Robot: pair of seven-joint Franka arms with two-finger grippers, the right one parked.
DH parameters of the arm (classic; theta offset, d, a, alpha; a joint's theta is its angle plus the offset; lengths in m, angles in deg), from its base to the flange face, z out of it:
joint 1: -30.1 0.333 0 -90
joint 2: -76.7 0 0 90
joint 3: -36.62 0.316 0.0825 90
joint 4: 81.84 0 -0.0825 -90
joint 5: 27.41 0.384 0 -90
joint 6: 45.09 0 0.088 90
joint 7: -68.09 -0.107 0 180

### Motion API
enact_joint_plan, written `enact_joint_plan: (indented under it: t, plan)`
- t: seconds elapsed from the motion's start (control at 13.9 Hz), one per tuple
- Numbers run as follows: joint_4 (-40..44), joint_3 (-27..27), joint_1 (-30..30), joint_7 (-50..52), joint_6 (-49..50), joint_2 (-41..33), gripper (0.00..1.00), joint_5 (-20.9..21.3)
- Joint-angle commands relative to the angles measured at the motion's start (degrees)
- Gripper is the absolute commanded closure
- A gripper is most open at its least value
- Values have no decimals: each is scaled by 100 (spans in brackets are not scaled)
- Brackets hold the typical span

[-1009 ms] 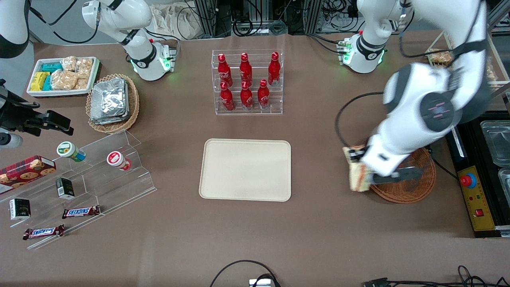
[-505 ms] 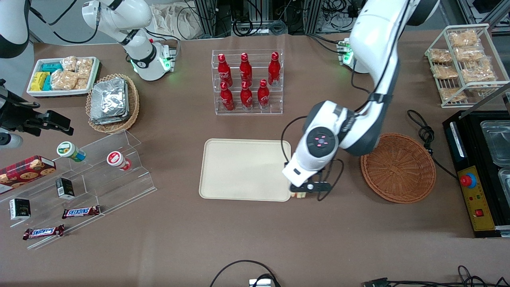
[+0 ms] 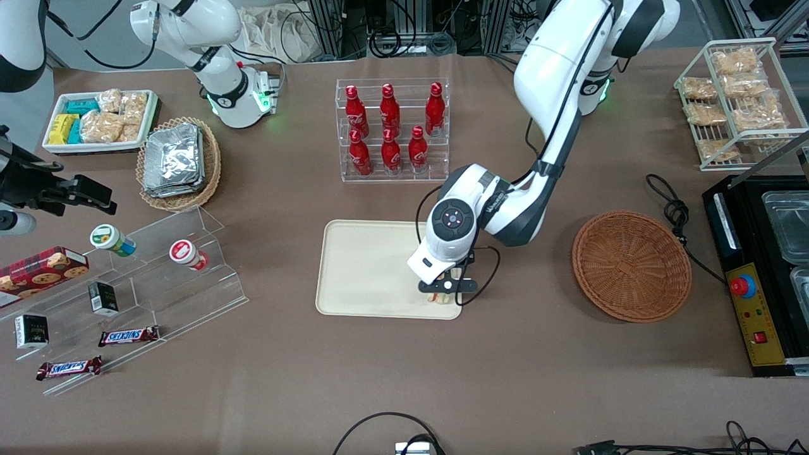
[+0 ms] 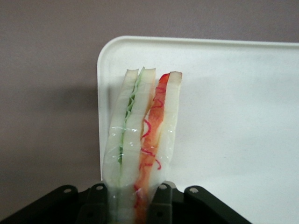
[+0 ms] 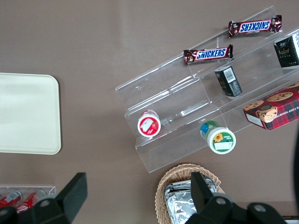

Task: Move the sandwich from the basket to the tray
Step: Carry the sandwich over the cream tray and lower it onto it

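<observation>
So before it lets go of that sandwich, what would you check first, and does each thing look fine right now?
1. Sandwich held in the claw: ok, fingers press on both sides of it.
2. Claw over the tray: ok, above the corner nearest the basket and the front camera.
3. Sandwich fully inside the tray rim: cannot tell, its tip sits close to the rim in the wrist view.
4. Landing spot free: ok, bare tray surface under it.
5. Sandwich low enough to release: cannot tell, its height above the tray is not visible.
6. Basket emptied: ok, nothing left in it.
</observation>
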Motion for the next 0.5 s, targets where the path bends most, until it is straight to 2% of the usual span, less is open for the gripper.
enact_joint_plan:
  t: [0.0,0.14,0.22,0.29,0.36,0.43]
  plan:
    - [124,46,-48,-21,-15,207,100,-13]
    - [124,46,-110,-12,-15,304,98,-4]
    - [115,46,-110,5,3,313,86,-13]
    - [115,46,-110,-3,29,305,60,-13]
    - [106,46,-110,-21,47,278,17,-13]
    - [106,46,-101,-38,73,252,0,-4]
